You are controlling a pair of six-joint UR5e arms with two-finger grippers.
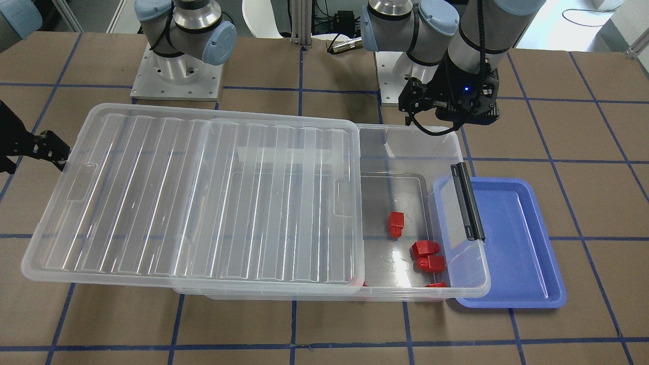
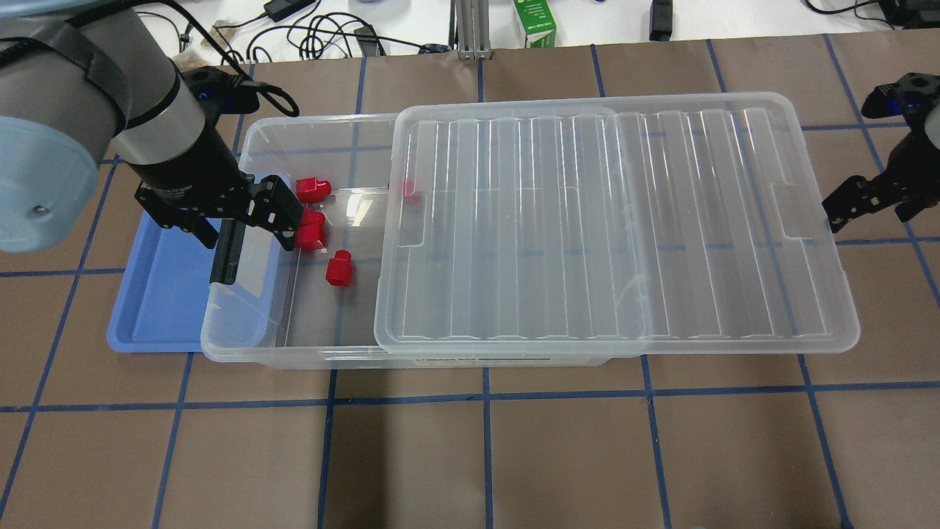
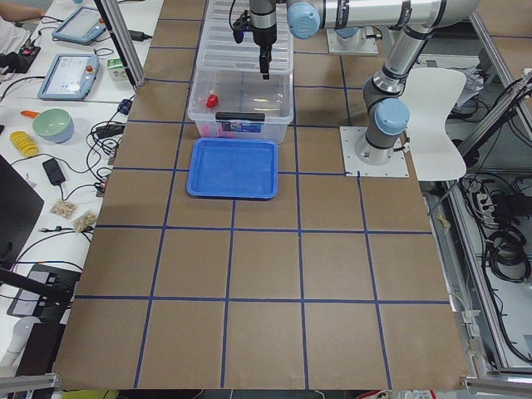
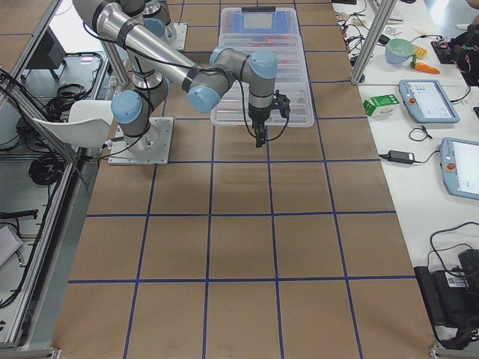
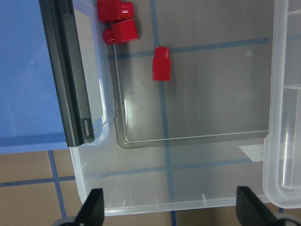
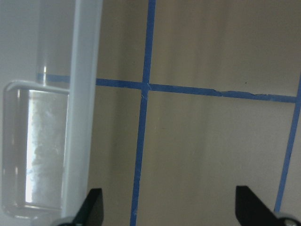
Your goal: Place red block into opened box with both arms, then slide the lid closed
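Lid (image 2: 617,228) offset, box (image 2: 242,319) end open for drops; left pincer (image 2: 242,220) spread above it, right pincer (image 2: 872,202) spread beside lid edge.

Red blocks (image 2: 338,268) lie in the clear box (image 2: 229,344), lid (image 2: 617,220) perhaps two-thirds across.

You see glossy clear plastic in the box (image 1: 416,144) and ribbed lid (image 1: 192,197), shiny plastic red blocks (image 1: 396,223), a smooth blue tray (image 1: 512,238) at right, and a matt brown table (image 1: 355,324).
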